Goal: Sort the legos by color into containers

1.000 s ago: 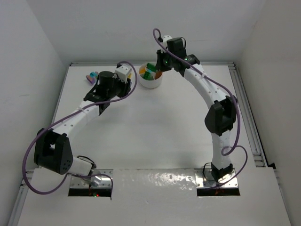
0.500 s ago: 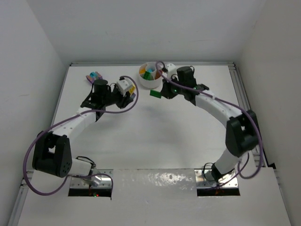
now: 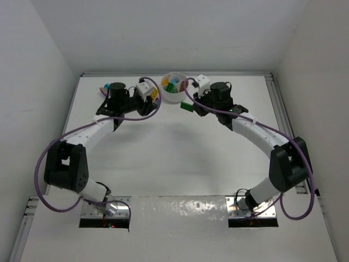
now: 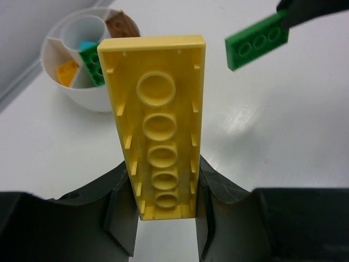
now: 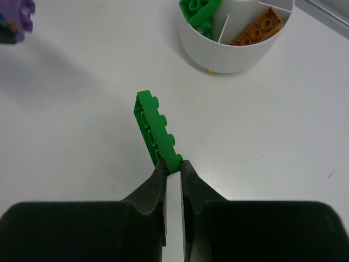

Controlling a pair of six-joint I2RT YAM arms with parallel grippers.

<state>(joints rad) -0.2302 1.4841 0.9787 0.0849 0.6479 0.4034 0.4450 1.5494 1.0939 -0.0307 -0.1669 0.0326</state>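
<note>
Most of the small cluster of loose bricks (image 3: 106,87) at the far left corner of the table (image 3: 174,158) is hidden behind the left arm (image 3: 92,130), so we cannot count it. A purple brick (image 5: 19,12) is cut off at the corner of the right wrist view. The one white dish (image 3: 168,99) sits at the middle of the far edge. We make out green, orange, yellow and teal pieces in its sections, too crowded to count. The left gripper (image 4: 162,183) clamps one long yellow plate (image 4: 161,109), five round sockets showing, just left of the dish. The right gripper (image 5: 173,168) pinches one green plate (image 5: 152,131) by its end, just beside the dish's near side.
</note>
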